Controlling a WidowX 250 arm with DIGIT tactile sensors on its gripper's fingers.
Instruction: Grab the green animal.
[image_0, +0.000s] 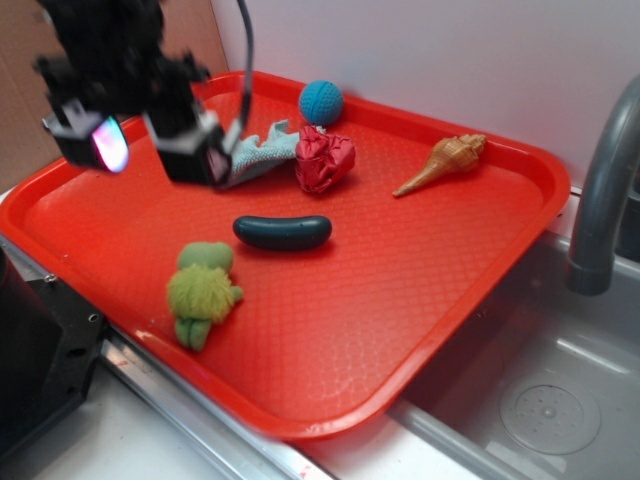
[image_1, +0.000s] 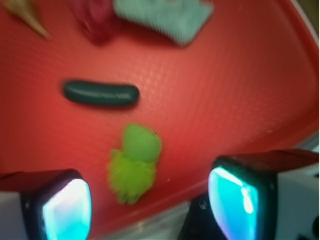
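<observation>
The fuzzy yellow-green plush animal (image_0: 203, 293) is seen lying on the red plastic tray (image_0: 400, 290), just beside the dark green smooth sausage-shaped piece (image_0: 282, 232). The black gripper (image_0: 140, 140) is held above, spread wide, empty.

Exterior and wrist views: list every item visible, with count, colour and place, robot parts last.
Moulded plastic tray: 1, red, lying across the sink edge.
Fuzzy plush green animal: 1, yellow-green body, duller green head, front-left of tray.
Smooth sausage-shaped piece: 1, dark green, tray centre, just behind the animal.
Crumpled red lump: 1, red, rear centre of tray.
Rag: 1, pale blue-green, left of the red lump, partly behind the gripper.
Textured ball: 1, blue, at the tray's rear rim.
Spiral shell toy: 1, tan-orange, rear right of tray.
Metal sink: 1, grey, to the right.
Faucet: 1, grey, right edge.
Gripper: 1, black, open, above the tray's left part, holding nothing.
</observation>
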